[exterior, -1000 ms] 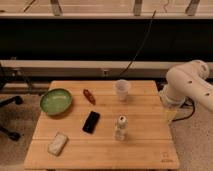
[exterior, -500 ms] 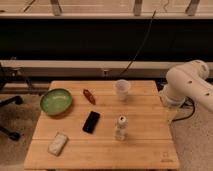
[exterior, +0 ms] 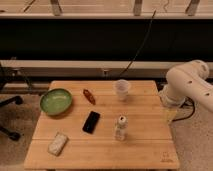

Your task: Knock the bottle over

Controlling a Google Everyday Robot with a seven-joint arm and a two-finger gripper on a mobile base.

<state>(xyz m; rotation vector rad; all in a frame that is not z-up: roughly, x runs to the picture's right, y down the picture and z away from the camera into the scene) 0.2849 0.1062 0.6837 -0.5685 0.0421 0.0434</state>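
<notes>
The bottle [exterior: 120, 128] is small and pale with a white cap, and it stands upright on the wooden table [exterior: 145, 145], right of the middle. The white arm [exterior: 187, 85] reaches in from the right. My gripper [exterior: 171, 113] hangs below it at the table's right edge, to the right of the bottle and a little farther back, well apart from it.
A translucent white cup [exterior: 121, 89] stands at the back of the table. A black phone [exterior: 91, 121] lies left of the bottle. A green bowl [exterior: 55, 100], a small red object [exterior: 89, 96] and a flat pale block [exterior: 58, 143] lie on the left half.
</notes>
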